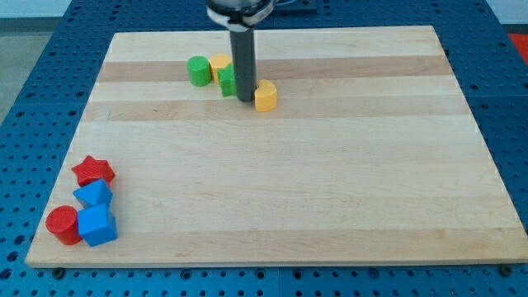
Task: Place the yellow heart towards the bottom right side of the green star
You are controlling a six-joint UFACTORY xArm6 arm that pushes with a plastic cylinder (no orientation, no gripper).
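Observation:
My tip (245, 100) rests on the board near the view's top centre. A yellow block (265, 96), which looks like the heart, sits just to the tip's right, touching or nearly touching it. A green block (226, 81), likely the star, is just left of the rod and partly hidden by it. The yellow block lies to the right of and slightly below this green block. A second yellow block (220, 63) and a green cylinder (198, 71) stand to the upper left of the green block, close together.
At the view's bottom left corner of the wooden board (330, 190), a red star (92, 171), a blue block (92, 195), a blue cube (97, 225) and a red cylinder (61, 225) are clustered.

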